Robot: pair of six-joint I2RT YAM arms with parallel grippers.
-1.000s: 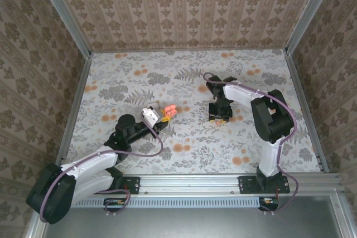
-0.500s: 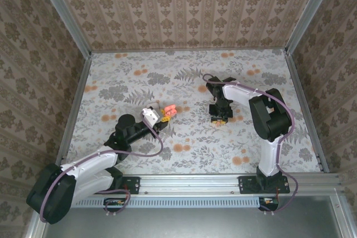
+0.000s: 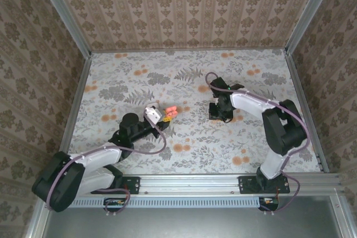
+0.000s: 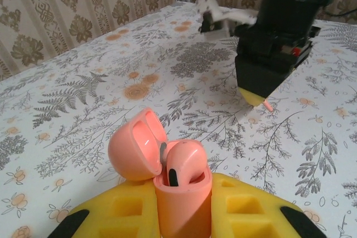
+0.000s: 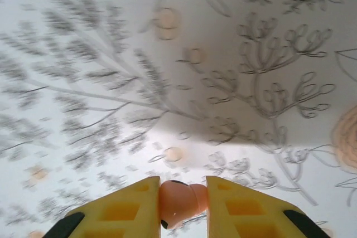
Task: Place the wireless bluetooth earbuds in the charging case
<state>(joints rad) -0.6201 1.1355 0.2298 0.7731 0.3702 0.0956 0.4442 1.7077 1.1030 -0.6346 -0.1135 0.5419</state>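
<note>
My left gripper (image 3: pixel 163 117) is shut on the pink charging case (image 4: pixel 182 196), held upright between its yellow pads (image 4: pixel 106 215). The lid (image 4: pixel 135 151) is hinged back to the left. One pink earbud (image 4: pixel 185 161) sits in the case's left slot. In the top view the case (image 3: pixel 171 111) lies left of centre. My right gripper (image 5: pixel 182 204) is shut on the other earbud (image 5: pixel 179 203), pinched between yellow fingers (image 5: pixel 120 211) just above the patterned surface. The right gripper (image 3: pixel 220 115) hovers right of centre, a hand's width from the case. It also appears in the left wrist view as the right gripper (image 4: pixel 257 98), with a pink stem poking below.
The floral tabletop (image 3: pixel 189 149) is bounded by patterned walls and metal rails (image 3: pixel 75 104). Orange flower blotches (image 3: pixel 179 147) dot the cloth. The right arm's elbow (image 3: pixel 284 124) sits near the right side. Open surface lies between the two grippers.
The right gripper's fingers have closed on the earbud, and its elbow has swung out to the right. The left arm has shifted slightly, still holding the case.
</note>
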